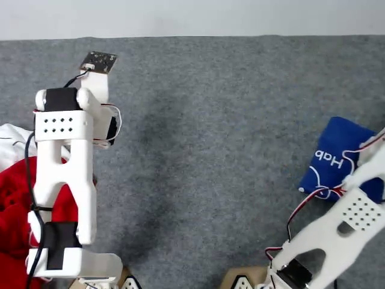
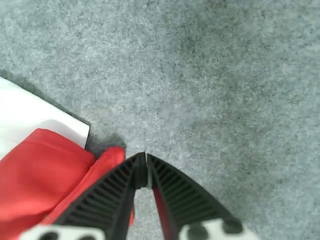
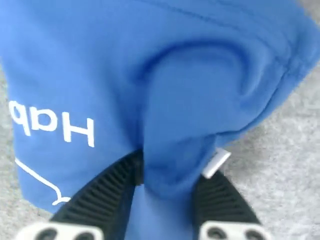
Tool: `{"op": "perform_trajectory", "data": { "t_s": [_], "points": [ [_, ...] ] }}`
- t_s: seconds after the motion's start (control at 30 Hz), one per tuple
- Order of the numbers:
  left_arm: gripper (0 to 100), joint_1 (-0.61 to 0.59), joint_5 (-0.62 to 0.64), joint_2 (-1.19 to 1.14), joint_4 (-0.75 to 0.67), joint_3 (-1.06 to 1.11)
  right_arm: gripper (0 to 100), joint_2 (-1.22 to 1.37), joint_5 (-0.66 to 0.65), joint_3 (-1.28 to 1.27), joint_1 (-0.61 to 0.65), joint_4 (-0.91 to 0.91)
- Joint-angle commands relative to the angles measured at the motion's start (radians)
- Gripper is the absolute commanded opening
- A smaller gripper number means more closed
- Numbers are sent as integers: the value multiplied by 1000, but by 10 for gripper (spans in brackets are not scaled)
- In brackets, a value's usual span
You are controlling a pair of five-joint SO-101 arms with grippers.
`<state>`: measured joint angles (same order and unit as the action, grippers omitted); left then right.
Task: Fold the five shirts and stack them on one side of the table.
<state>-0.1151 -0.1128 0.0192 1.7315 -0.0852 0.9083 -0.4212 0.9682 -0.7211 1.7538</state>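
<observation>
Overhead, we see the blue shirt (image 1: 335, 158) at the desk's (image 1: 210, 150) three o'clock; closer in, the right tool (image 3: 172, 169) opens around its fold. Our left tool (image 2: 146, 169) is clenched, the red shirt (image 2: 45, 175) just beside it.

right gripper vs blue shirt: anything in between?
Nothing visible stands between them. The right gripper is opening around a bunched fold of the blue shirt, with the fabric directly between its jaws.
</observation>
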Motion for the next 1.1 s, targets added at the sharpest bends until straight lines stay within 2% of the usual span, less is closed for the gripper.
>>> {"op": "perform_trajectory", "data": {
  "t_s": [0.0,0.17,0.33,0.5,0.67,0.73,0.83,1.07],
  "points": [
    [6,5,8,46,21,-10,139,-90,-40,9,-31,44],
    [6,5,9,46,23,-10,207,-114,-54,14,-76,45],
    [6,5,11,46,23,-10,262,-283,-51,8,-99,45],
    [6,-11,11,46,23,-10,196,-432,-49,-2,-54,45],
    [6,-109,11,46,23,-10,0,-481,-48,-221,81,45],
    [6,-149,11,46,23,-8,27,-489,-48,-333,127,44],
    [6,-183,12,46,23,-8,11,-479,-46,-446,179,41],
    [6,-187,12,46,23,-5,9,-321,-44,-502,248,-16]
  ]
}}
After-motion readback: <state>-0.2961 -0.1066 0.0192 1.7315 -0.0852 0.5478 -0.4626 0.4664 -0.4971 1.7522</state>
